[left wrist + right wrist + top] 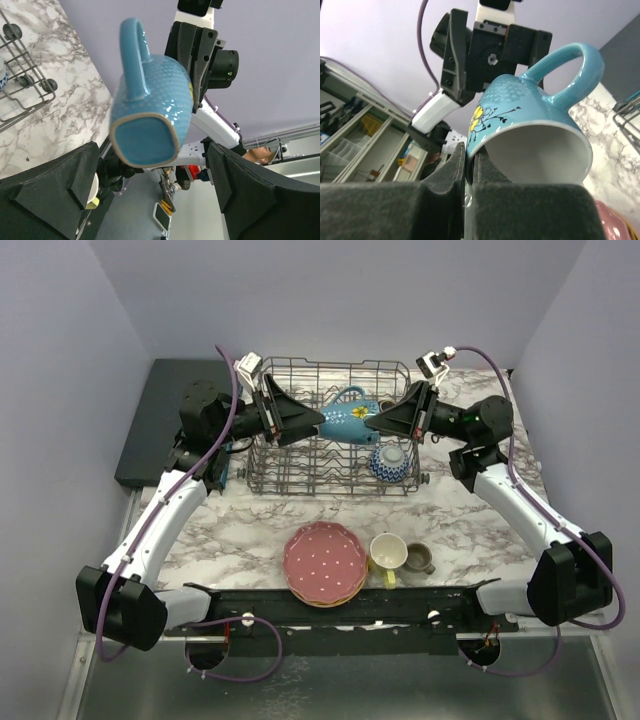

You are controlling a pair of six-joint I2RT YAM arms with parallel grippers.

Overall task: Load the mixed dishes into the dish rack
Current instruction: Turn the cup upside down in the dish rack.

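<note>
overhead, blue mug (350, 420) hanging on its side above the dish rack (300, 485), between both arms; handle pointing up or toward the far wall, hard to say which. right gripper (372, 422) pinched tight on the mug's rim near the yellow flower, contact point itself buried between the foam pads in the wrist view. left gripper (315, 420) spread wide around the mug's base, pads apart from it on both sides. blue patterned bowl (390, 462) upside down at the rack's right end, partly screened by wires. pink plate (323, 558) topping a stack near the front edge; lower plates mere slivers, count unclear. yellow mug (388, 553) and olive-grey mug (418, 558) just beside, the latter small and partly hidden.
</note>
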